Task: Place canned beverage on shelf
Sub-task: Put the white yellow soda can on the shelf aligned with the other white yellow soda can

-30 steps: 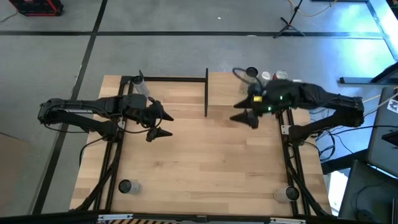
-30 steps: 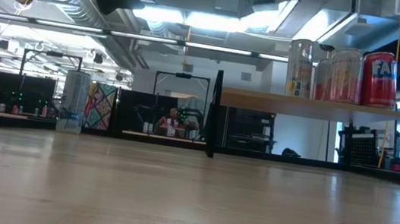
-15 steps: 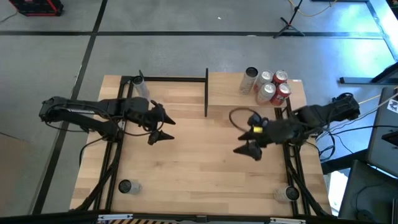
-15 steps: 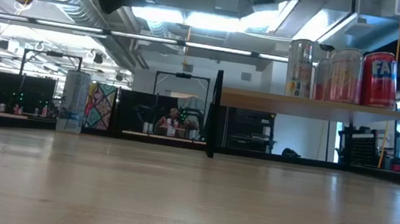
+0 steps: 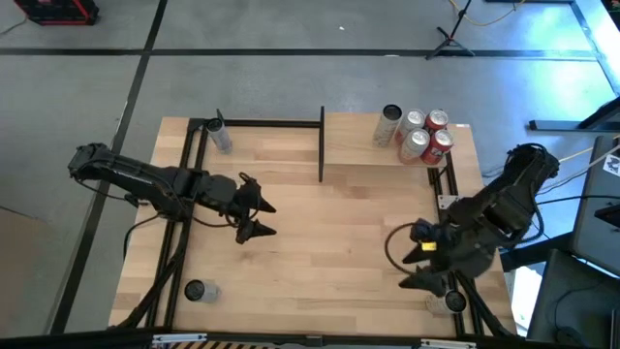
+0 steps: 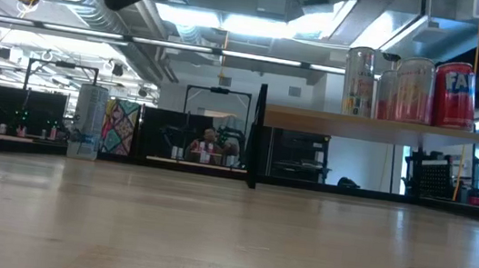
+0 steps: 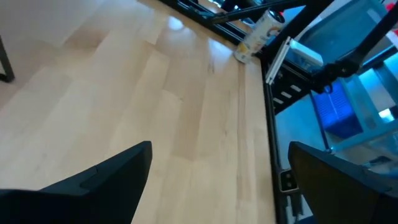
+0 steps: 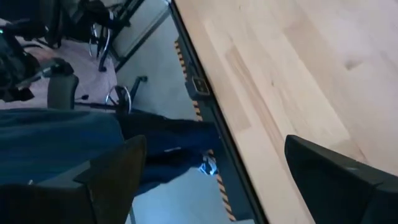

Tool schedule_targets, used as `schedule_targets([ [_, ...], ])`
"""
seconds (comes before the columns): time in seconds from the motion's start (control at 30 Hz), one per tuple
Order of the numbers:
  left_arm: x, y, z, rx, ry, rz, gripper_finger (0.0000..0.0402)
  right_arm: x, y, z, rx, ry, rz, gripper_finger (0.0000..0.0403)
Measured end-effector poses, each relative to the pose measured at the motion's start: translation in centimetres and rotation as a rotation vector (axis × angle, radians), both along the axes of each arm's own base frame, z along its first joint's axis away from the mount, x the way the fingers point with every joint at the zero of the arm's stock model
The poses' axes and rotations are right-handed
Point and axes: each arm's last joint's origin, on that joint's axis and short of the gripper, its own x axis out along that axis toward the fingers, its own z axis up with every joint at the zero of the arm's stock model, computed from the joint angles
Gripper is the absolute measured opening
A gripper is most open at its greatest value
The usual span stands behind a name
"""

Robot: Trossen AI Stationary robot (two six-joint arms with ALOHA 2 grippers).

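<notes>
Five cans (image 5: 417, 134) seen standing together on shelf (image 5: 354, 145), far ahead of right tool (image 5: 424, 269), fingers spread, nothing held. Left tool (image 5: 259, 217) spread too, empty, over bare table (image 5: 320, 242). Black post (image 5: 321, 143) positioned between left tool and cans. Bottle (image 5: 220, 136) noted behind left tool.
</notes>
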Motion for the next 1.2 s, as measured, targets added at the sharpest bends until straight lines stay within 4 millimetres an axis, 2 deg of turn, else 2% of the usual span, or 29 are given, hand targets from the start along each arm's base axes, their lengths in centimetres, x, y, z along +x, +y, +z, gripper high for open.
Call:
schedule_targets([
  [0.17, -0.3, -1.1, 0.0, -0.021, 0.007, 0.022, 0.0373, -1.6, 1.0, -0.4, 0.008, 0.065, 0.010, 0.0372],
  [0.3, -0.4, -1.5, 0.0, -0.029, 0.005, 0.053, 0.0373, -3.4, 1.5, -1.0, 0.040, 0.226, 0.031, 0.0372],
  [0.47, -0.5, -1.6, 0.0, -0.007, 0.001, 0.085, 0.0373, -5.7, 1.4, -1.9, -0.006, 0.444, 0.029, 0.0372],
  [0.63, -0.5, -1.5, -0.1, 0.009, -0.001, 0.102, 0.0373, -7.0, 1.0, -2.4, -0.077, 0.548, 0.007, 0.0372],
  [0.9, -0.6, -1.4, -0.2, 0.027, 0.015, 0.117, 0.0373, -8.3, 1.1, -3.2, -0.171, 0.583, 0.055, 0.0372],
  [1.2, -0.6, -1.4, -0.2, 0.024, 0.015, 0.119, 0.0373, -7.8, 3.8, -6.0, -0.132, 0.679, 0.110, 0.0372],
])
